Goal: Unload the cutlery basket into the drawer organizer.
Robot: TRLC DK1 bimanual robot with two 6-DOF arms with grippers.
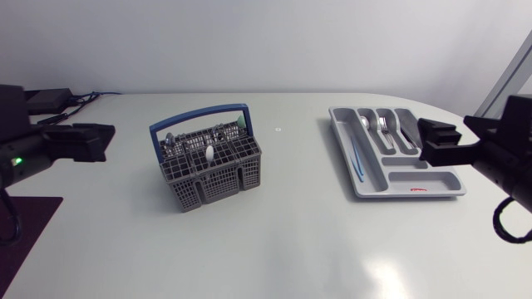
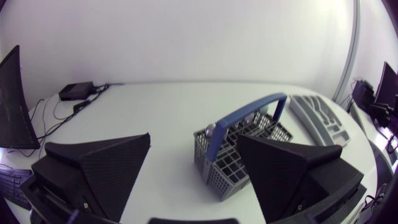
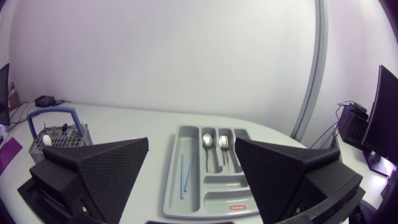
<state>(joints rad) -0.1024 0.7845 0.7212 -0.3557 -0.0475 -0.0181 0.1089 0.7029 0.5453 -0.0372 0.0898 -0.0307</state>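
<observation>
Your left gripper (image 2: 194, 152) is spread wide, holding and touching nothing. The cutlery basket (image 2: 214, 163) stands on the white tabletop (image 2: 155, 106) just ahead of it, partly behind one finger, with its blue handle (image 2: 249, 111) up and cutlery (image 1: 209, 154) inside. Your right gripper (image 3: 192, 152) is spread wide too, and empty. The drawer organizer (image 3: 172, 186) lies straight ahead of it, apart from the fingers, with a spoon (image 3: 207, 140), forks (image 3: 225, 146) and two blue sticks (image 3: 186, 174) in its slots.
</observation>
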